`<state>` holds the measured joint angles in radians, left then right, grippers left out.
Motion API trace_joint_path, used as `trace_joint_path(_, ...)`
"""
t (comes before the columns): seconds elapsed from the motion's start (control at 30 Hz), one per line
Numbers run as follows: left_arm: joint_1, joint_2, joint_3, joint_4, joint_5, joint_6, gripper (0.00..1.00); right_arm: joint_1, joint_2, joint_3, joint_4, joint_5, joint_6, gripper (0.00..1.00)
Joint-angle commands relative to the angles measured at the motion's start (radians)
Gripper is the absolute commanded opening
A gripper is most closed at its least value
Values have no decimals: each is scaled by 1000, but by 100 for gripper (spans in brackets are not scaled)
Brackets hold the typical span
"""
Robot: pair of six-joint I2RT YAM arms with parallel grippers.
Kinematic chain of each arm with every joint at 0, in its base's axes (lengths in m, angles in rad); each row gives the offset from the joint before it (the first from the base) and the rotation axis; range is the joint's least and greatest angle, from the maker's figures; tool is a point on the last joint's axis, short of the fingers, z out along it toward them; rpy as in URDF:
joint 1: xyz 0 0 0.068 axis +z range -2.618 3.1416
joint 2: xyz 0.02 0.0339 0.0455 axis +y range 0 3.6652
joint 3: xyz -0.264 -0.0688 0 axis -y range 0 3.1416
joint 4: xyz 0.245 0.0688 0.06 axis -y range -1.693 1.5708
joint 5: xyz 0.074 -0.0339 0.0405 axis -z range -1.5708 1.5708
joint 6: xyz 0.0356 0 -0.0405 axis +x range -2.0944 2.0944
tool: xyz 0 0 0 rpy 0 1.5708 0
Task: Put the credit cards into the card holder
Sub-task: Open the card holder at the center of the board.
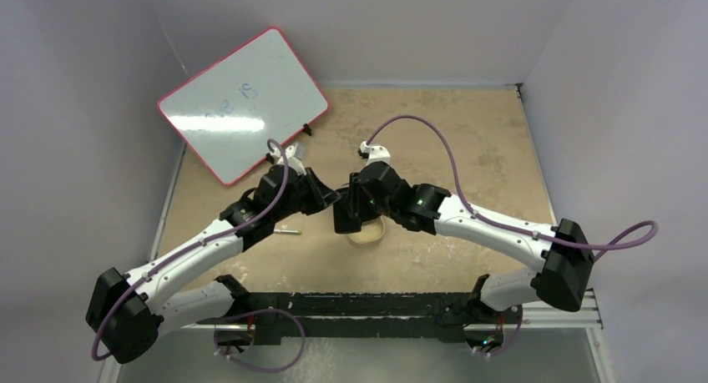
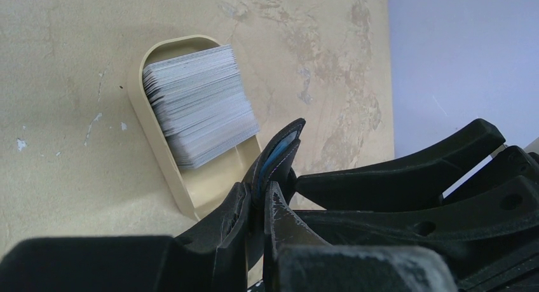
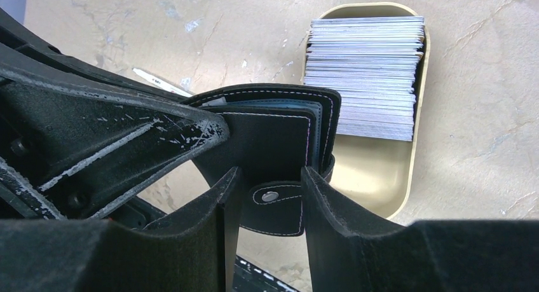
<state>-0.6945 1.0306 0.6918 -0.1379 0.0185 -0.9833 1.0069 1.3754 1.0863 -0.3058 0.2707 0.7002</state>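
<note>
The credit cards (image 2: 200, 104) stand as a whitish-grey stack in the tan oval tin (image 2: 145, 117); they also show in the right wrist view (image 3: 365, 76). My left gripper (image 2: 260, 193) is shut on one edge of the card holder (image 2: 278, 155), a black wallet with a blue-grey inside, and holds it above the table beside the tin. In the right wrist view the card holder (image 3: 273, 133) faces the camera. My right gripper (image 3: 272, 177) is open, one finger on each side of its snap tab (image 3: 274, 206). Both grippers meet at the table's middle (image 1: 344, 209).
The tin (image 1: 371, 234) lies just in front of the grippers. A silver pen (image 1: 290, 231) lies to its left, also seen in the right wrist view (image 3: 159, 82). A red-framed whiteboard (image 1: 242, 103) leans at the back left. Walls enclose the table.
</note>
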Motion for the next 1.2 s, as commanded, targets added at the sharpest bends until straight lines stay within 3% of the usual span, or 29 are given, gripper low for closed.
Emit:
trace_joint_path(0.0,1,-13,49,59,-56,24,0,-1,11,-3,-48,14,11,42)
trace_joint_path(0.4,2,13,38,56,-87,38,0,1,-22,8,-10,-10,18,47)
trace_joint_path(0.87,1,-14,36,85,19,-17,0,1,90,43,18,23,21,47)
trace_joint_path(0.97,2,-21,37,84,28,-18,0,1,102,36,-18,48,41,35)
trace_joint_path(1.17,3,-36,48,47,17,3,0,2,80,2,-55,127,49,0)
